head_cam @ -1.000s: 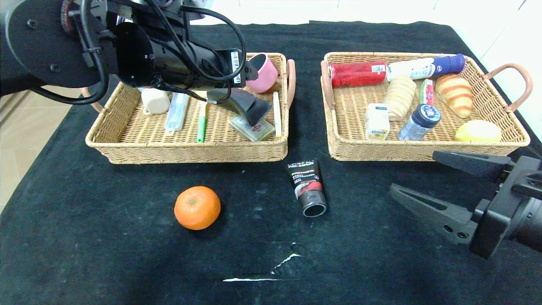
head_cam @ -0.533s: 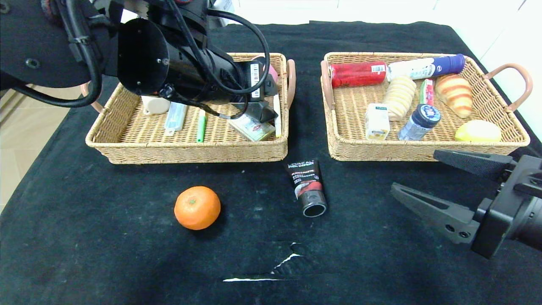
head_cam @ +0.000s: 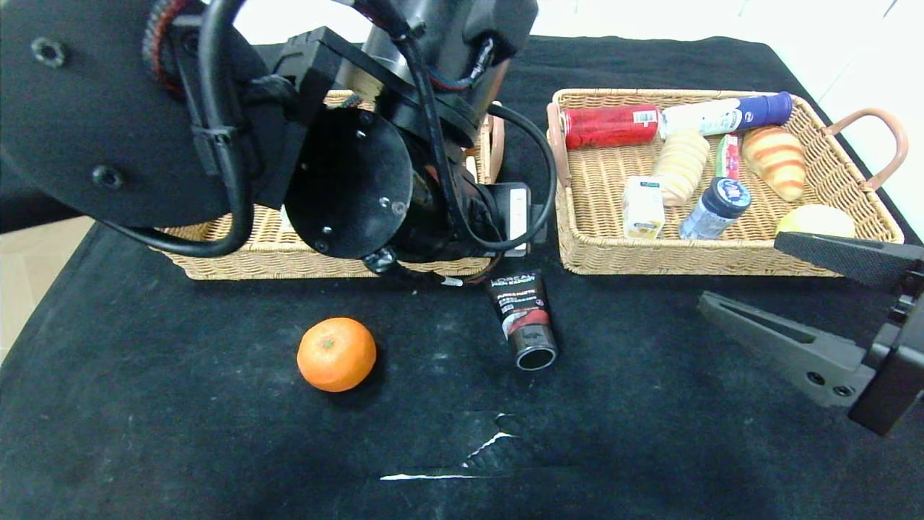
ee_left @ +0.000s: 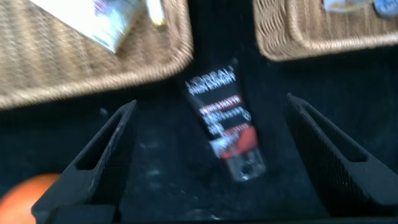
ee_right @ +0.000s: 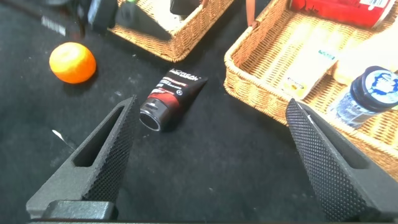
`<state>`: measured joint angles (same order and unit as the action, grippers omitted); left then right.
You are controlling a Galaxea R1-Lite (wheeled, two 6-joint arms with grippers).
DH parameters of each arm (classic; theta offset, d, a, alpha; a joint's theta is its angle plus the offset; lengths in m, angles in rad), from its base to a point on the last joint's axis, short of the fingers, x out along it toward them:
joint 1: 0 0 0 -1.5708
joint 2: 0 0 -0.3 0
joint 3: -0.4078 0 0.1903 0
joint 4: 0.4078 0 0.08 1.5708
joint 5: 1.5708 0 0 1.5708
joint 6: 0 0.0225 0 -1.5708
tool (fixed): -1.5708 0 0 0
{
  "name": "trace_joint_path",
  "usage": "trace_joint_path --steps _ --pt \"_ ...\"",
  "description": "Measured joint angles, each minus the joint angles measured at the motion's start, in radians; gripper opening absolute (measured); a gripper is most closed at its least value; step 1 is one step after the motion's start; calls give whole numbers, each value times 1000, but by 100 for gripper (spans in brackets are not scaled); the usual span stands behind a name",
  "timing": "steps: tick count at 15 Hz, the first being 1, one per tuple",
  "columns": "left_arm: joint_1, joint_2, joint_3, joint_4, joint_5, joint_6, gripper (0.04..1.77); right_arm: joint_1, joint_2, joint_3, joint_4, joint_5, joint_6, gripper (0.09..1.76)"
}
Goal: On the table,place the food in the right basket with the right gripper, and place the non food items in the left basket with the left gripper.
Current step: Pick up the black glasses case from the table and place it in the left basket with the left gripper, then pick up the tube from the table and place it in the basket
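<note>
Left claw (ee_left: pixel 211 155) has left the basket, now open, empty over black tube (head_cam: pixel 525 318)

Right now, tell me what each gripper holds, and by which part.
Nothing is held. The left gripper has open jaws over the black tube without touching it; the right gripper is open and empty.

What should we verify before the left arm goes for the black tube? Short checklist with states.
1. Left pincer open, nothing between its fingers: ok.
2. Black tube lying free on the table, apart from both baskets: ok.
3. Tube framed between the left pincer's fingers in the left wrist view: ok.
4. Right pincer open, off by the right basket, away from the tube: ok.
5. Orange apart from the tube: ok.
6. Free spot in the left basket: cannot tell, the arm hides it.
</note>
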<state>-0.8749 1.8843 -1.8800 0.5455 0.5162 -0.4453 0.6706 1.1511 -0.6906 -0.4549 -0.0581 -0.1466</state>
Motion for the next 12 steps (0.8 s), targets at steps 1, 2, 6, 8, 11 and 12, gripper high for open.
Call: trace_joint_path --steps 1,2,6,8,11,12 --pt "-19 10 4 4 2 -22 168 -1 -2 2 0 0 -2 171" --pt "-37 24 7 5 3 -35 168 -1 -4 2 1 0 -2 171" --pt "-77 80 11 19 22 -91 169 -9 -6 3 1 0 -2 171" --pt "-82 104 13 39 37 -111 170 -11 -5 2 0 0 -3 171" --pt "-84 126 12 39 39 -127 170 -12 -3 3 1 0 -3 171" --pt "-82 131 11 40 39 -136 170 -14 -3 3 1 0 -3 171"
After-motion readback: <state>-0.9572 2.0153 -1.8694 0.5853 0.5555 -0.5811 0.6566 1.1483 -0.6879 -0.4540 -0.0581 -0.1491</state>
